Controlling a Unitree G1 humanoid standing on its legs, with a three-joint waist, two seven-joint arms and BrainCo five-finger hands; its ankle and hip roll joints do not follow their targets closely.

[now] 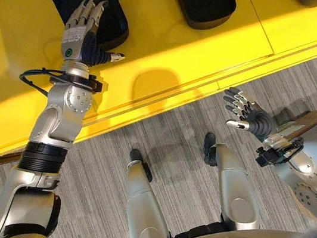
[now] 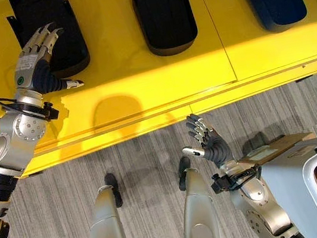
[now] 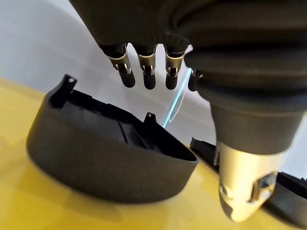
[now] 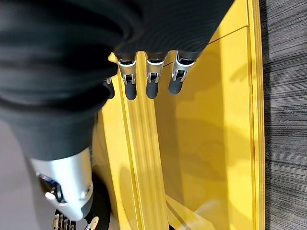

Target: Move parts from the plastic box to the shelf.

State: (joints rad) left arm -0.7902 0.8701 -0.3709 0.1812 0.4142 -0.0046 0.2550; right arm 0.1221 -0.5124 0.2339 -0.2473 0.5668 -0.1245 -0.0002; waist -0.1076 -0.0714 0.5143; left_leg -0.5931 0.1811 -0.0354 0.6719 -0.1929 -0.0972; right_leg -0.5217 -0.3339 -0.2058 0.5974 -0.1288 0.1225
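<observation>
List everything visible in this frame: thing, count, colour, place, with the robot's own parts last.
Parts: four showing in the right eye view, black moulded shells, in a row on the shelf, the far right one cut by the edge.
Shelf: one, yellow, across the upper scene.
Plastic box: one, grey with a white rim, on the robot's right, by the floor.
Cardboard piece: one, brown, beside the box.
Floor: grey striped carpet.
Left hand: open, over the leftmost part, holding nothing.
Right hand: open, empty, above the floor.
</observation>
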